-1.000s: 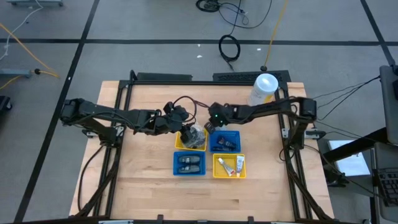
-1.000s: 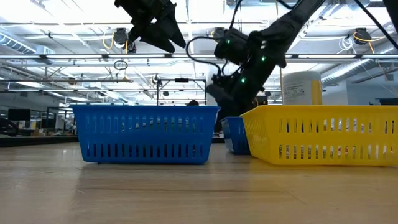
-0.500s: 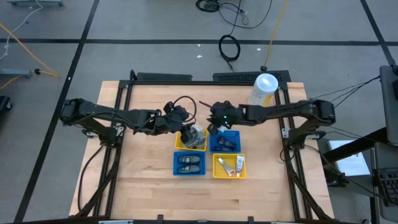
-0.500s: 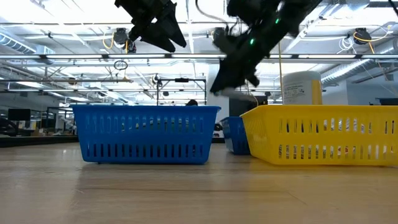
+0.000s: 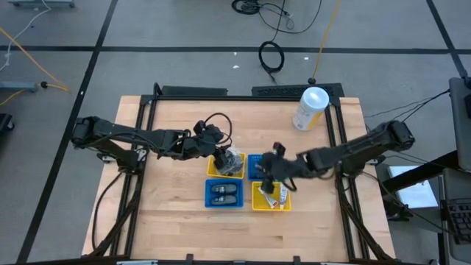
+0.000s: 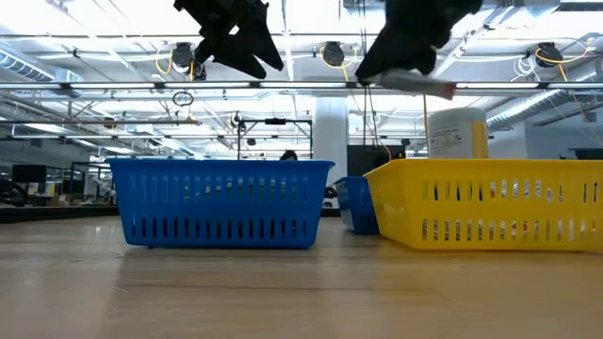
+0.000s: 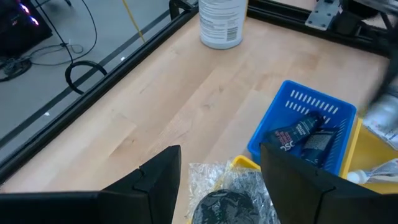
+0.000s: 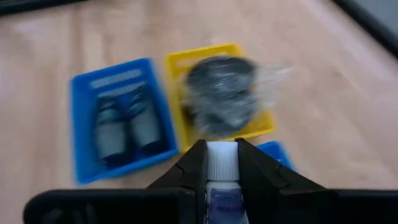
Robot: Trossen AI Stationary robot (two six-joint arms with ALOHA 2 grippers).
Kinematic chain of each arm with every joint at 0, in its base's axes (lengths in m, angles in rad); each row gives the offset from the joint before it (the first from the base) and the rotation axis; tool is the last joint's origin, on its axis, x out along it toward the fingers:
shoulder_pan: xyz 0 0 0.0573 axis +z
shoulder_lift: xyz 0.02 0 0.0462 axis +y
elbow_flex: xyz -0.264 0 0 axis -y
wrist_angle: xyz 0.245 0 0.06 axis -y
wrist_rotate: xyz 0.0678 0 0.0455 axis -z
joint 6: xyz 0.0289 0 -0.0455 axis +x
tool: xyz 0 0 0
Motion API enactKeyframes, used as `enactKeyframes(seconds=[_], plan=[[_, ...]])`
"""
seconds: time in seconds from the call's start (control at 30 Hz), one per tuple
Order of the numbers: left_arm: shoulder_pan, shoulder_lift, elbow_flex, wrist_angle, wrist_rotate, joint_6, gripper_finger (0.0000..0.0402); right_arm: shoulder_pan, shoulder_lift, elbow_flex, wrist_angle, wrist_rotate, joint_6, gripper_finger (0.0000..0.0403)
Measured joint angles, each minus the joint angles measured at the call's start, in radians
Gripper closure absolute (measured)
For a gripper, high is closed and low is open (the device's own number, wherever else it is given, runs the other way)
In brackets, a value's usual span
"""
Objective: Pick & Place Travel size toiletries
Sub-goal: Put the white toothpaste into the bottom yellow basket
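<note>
- Holding a thin white tube (image 8: 222, 180) by its capped end, the right gripper (image 5: 272, 171) hangs above the four trays, over the seam between the far blue tray (image 5: 254, 163) and the near yellow tray (image 5: 260, 202); its jaws are pinching the tube from both sides.
- Seen from table height, the same tube (image 6: 421, 84) sticks out level from the right gripper (image 6: 400, 58), well above the yellow tray (image 6: 490, 202).
- Two more white tubes (image 5: 278, 196) lie in the near yellow tray.
- Dark flat toiletries (image 7: 306, 137) lie in the far blue tray (image 7: 273, 121).
- Two dark bottles (image 5: 224, 193) lie side by side in the near blue tray (image 5: 210, 200).
- A round grey packet (image 7: 227, 202) in crinkled clear wrap sits in the far yellow tray (image 5: 213, 169), piled above its rim.
- The left gripper (image 5: 219, 146) hovers at the far edge of that yellow tray, above the packet (image 5: 233, 160); its jaws are spread with nothing between them, and from its wrist camera the packet shows between the two fingers (image 7: 155, 180).
- A tall white canister (image 5: 311, 107) stands on the tabletop (image 5: 176, 221) near the far right corner, well apart from the trays.
</note>
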Motion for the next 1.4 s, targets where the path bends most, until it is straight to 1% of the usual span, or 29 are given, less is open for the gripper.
enactKeyframes(seconds=[0.07,0.23,0.33,0.4,0.47,0.67,0.9,1.07,1.4], plan=[[-0.001,0.0,0.0,-0.001,0.0,-0.016,0.0188,0.058,0.002,0.0,0.0,0.009,0.014,0.0345],[-0.021,0.01,0.001,0.003,0.0,-0.042,0.0188,0.187,0.006,-0.001,-0.029,0.149,0.067,0.0345],[-0.043,0.028,0.001,0.005,0.0,-0.043,0.0188,0.251,0.006,-0.002,-0.027,0.212,0.097,0.0345],[-0.059,0.04,0.001,0.014,0.0,-0.04,0.0188,0.28,0.006,-0.013,-0.019,0.236,0.11,0.0345],[-0.075,0.058,0.001,0.02,0.0,-0.039,0.0188,0.299,0.006,-0.03,-0.022,0.237,0.13,0.0345],[-0.128,0.097,0.001,0.072,-0.001,-0.015,0.0188,0.319,0.006,-0.102,-0.018,0.289,0.186,0.0345],[-0.171,0.111,0.0,0.153,-0.009,0.064,0.0188,0.316,0.006,-0.214,0.185,0.287,0.177,0.0344],[-0.189,0.111,0.0,0.171,-0.01,0.079,0.0188,0.316,0.006,-0.252,0.256,0.285,0.166,0.033],[-0.193,0.111,0.0,0.179,-0.01,0.074,0.0188,0.316,0.006,-0.283,0.257,0.284,0.128,0.0323]])
